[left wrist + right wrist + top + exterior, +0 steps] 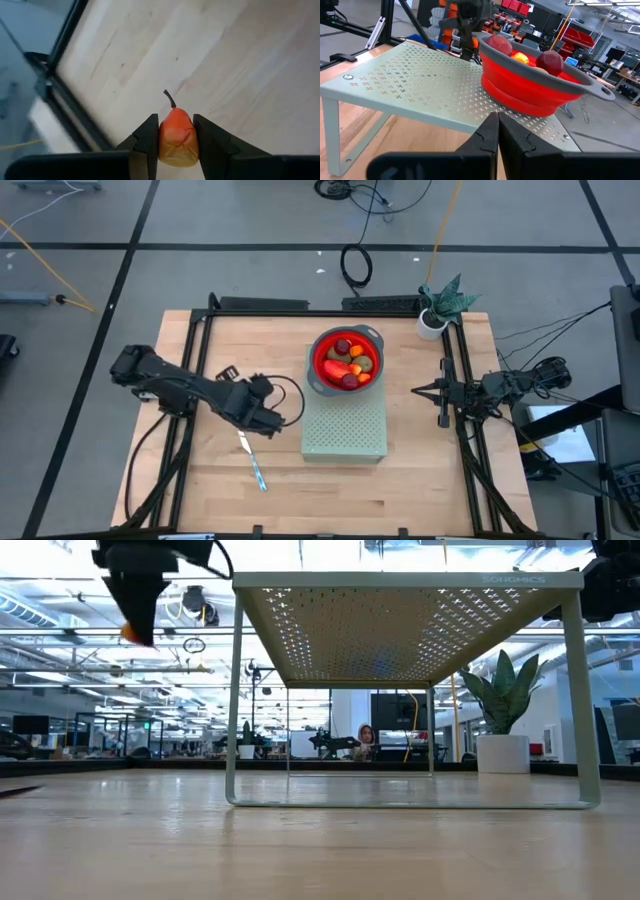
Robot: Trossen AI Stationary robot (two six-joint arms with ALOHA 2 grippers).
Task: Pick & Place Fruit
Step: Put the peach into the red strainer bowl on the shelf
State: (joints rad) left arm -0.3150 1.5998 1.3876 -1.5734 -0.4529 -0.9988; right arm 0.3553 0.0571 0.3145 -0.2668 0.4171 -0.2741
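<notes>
My left gripper [274,420] hovers above the table left of the green shelf, shut on a small orange-red pear-shaped fruit [177,137] with a dark stem; the low view shows that gripper [134,625] high up with the fruit [130,635] at its tip. The red bowl with the grey rim [345,330] stands on the shelf and holds the other fruit: an elongated red-orange piece [343,367], dark red balls [349,381], brown-green ovals [372,364]. My right gripper [415,390] waits shut at the table's right side, level, pointing toward the bowl [530,92]. My left gripper pinches the pear-shaped fruit by its two sides [162,137] between the fingers [147,142]. The stem end [170,99] points out past the fingertips. The fruit is lifted clear of the table.
The pale green perforated shelf [345,430] stands mid-table on thin legs [232,690]. A knife with a light-blue handle [252,463] lies on the wood near my left gripper. A potted plant [440,305] sits at the far right corner. Black frame rails border the table.
</notes>
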